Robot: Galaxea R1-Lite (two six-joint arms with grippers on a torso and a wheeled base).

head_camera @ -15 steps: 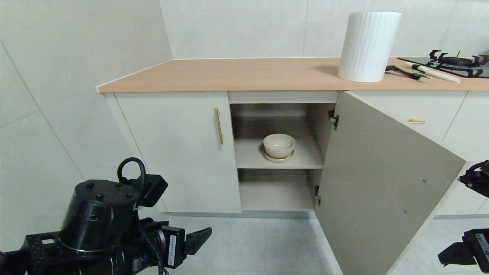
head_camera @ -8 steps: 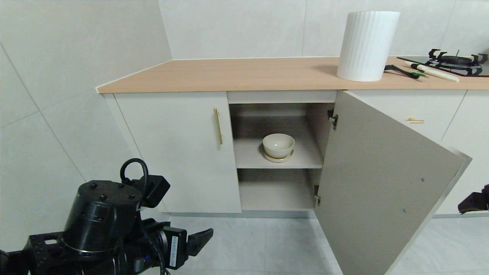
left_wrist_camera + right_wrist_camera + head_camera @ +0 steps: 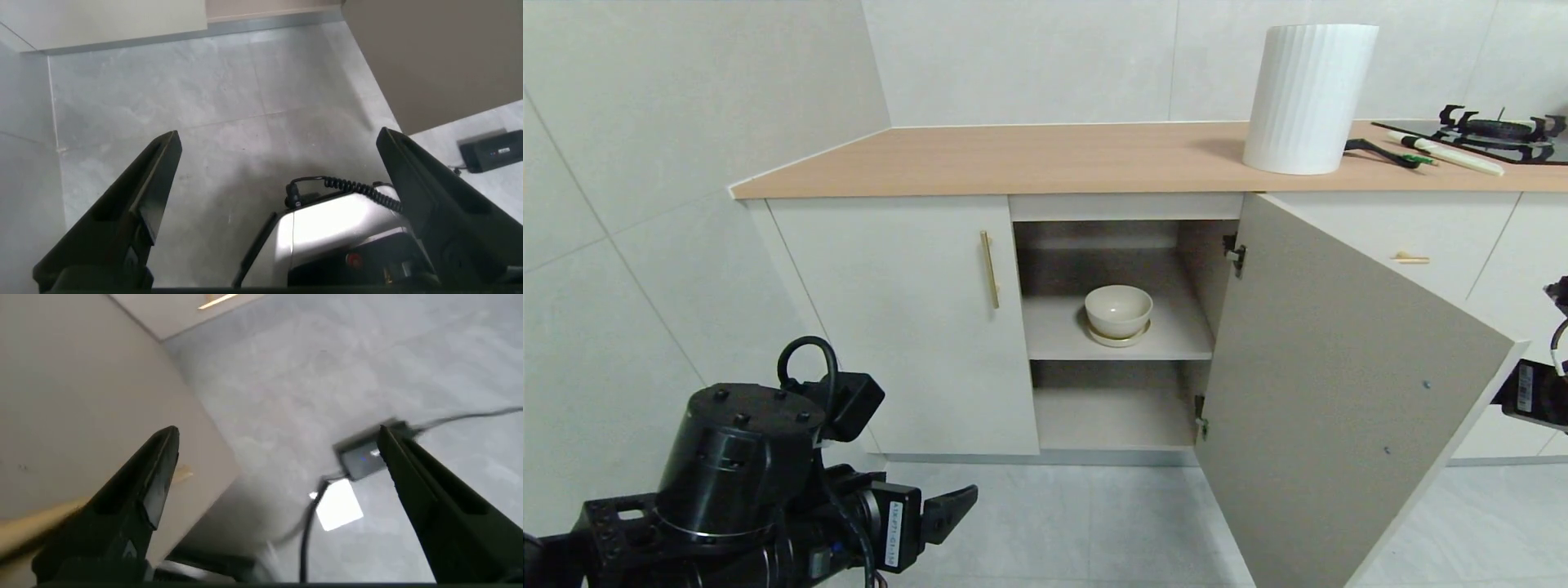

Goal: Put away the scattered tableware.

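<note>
A cream bowl (image 3: 1119, 309) sits on a small saucer (image 3: 1118, 336) on the middle shelf of the open cabinet (image 3: 1111, 331). My left gripper (image 3: 943, 514) hangs low at the front left, well away from the shelf, above the floor. In the left wrist view my left gripper (image 3: 282, 204) is open with nothing between its fingers. My right arm (image 3: 1535, 394) is at the far right, beside the free edge of the cabinet door (image 3: 1331, 392). My right gripper (image 3: 278, 498) is open and empty, next to that door (image 3: 73, 408).
The door swings out to the right at floor level. On the wooden counter (image 3: 1029, 155) stand a tall white ribbed cylinder (image 3: 1308, 98), a few utensils (image 3: 1417, 153) and a gas hob (image 3: 1499, 131). The left door with a brass handle (image 3: 989, 269) is closed. Grey tiled floor (image 3: 1078, 523) lies in front.
My right arm has moved along the right edge beside the door. The head view has barely shifted. The bowl, saucer and left arm have kept their places.
</note>
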